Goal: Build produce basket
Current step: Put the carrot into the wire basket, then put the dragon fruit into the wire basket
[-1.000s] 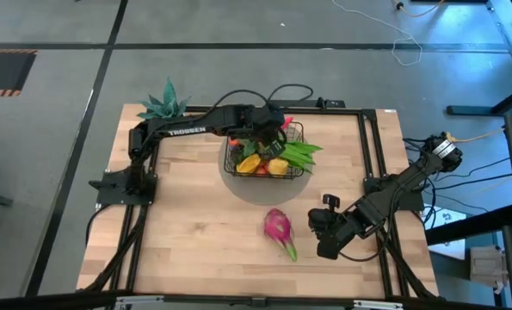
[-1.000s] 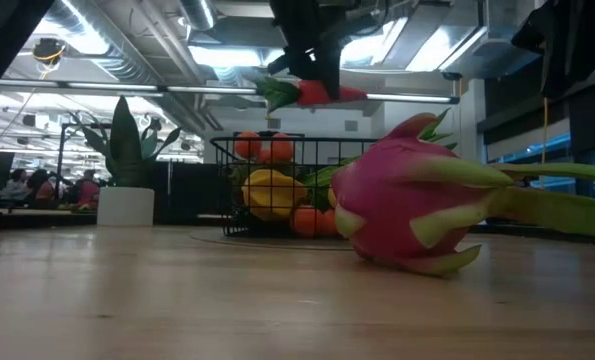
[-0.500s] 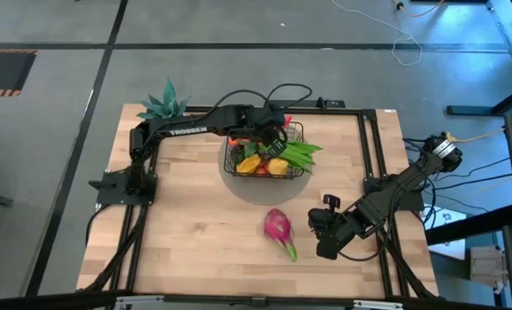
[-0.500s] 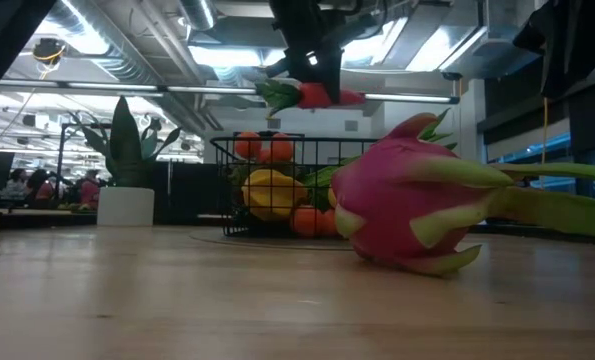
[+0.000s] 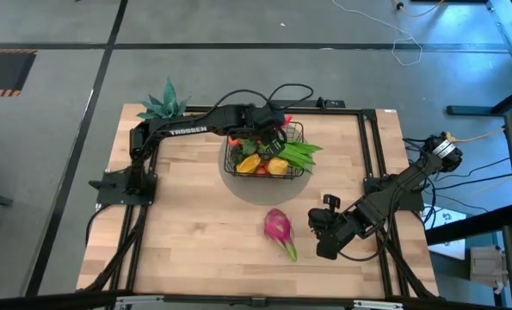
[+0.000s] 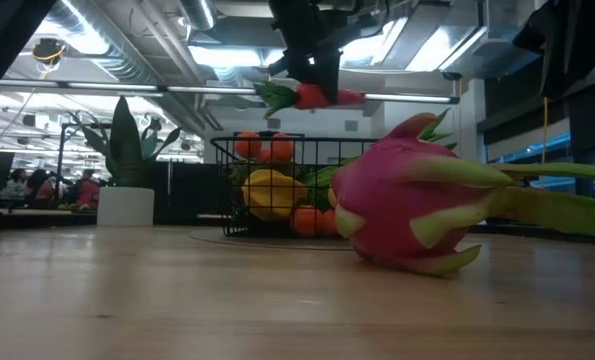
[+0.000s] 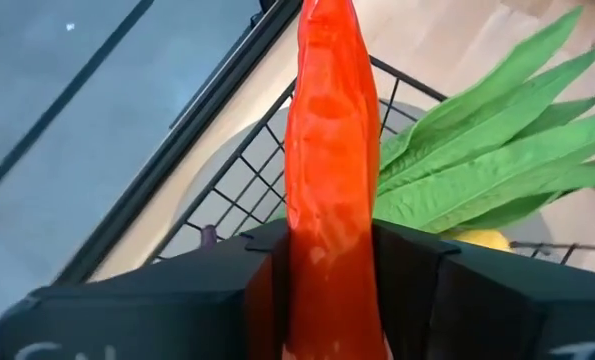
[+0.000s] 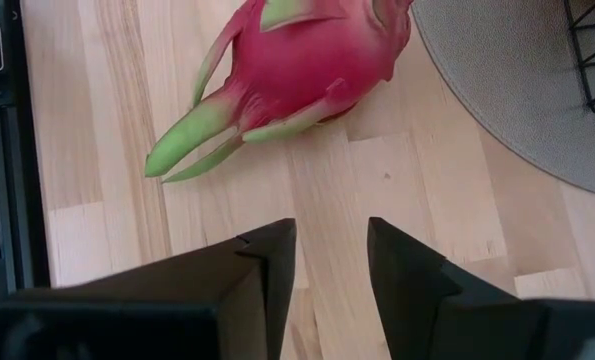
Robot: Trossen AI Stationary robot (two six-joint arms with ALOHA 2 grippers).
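Orange-red carrot pinched between the 2 fingers of the left gripper, held in the air above the black wire basket, leafy end sticking out sideways in the low view. Basket sits on a grey round mat and holds oranges, a yellow mango and long green leaves. Pink dragon fruit lies on the wooden table, outside the basket. Right gripper just beside the dragon fruit, fingers parted with a narrow gap, holding nothing. Teal potted plant at the table corner.
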